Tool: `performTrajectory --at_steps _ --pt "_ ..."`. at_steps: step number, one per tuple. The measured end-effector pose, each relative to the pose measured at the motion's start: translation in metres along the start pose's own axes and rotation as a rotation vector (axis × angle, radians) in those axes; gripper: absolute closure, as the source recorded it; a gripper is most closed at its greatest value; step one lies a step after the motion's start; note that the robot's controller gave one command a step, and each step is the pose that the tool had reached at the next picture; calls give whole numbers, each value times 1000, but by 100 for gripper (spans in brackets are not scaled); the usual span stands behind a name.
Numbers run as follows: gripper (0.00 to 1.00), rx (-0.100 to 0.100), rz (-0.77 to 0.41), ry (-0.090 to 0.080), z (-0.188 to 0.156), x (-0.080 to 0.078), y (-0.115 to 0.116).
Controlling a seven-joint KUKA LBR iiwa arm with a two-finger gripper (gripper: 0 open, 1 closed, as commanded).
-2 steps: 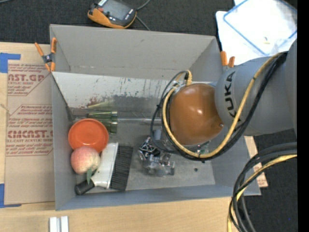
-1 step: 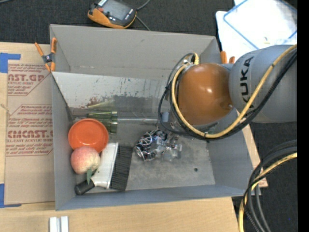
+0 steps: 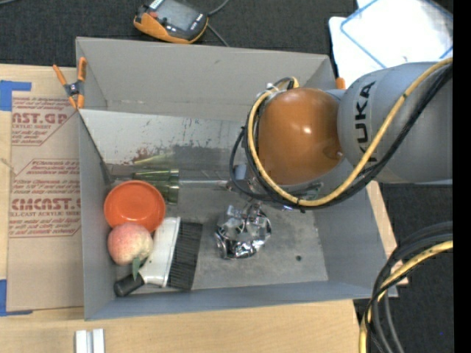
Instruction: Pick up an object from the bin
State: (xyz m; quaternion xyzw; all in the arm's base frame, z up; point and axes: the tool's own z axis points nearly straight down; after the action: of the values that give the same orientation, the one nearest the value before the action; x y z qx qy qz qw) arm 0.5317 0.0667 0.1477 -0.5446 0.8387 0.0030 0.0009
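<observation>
Shiny crumpled silver object lies nearest my gripper (image 3: 241,235), low over bare bin (image 3: 294,252) floor, its gape beyond my telling, so I judge I'm mid-approach and need a leftward shift.

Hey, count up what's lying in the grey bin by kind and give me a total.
Orange bowl: 1
Pinkish round fruit: 1
Brush with black bristles: 1
Greenish see-through item, maybe a glass: 1
Shiny crumpled silver object: 1
Total: 5
</observation>
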Motion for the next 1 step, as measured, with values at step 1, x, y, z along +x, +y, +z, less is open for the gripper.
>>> performTrajectory --at_steps 1 --pt "100 5 -58 -4 20 9 3"
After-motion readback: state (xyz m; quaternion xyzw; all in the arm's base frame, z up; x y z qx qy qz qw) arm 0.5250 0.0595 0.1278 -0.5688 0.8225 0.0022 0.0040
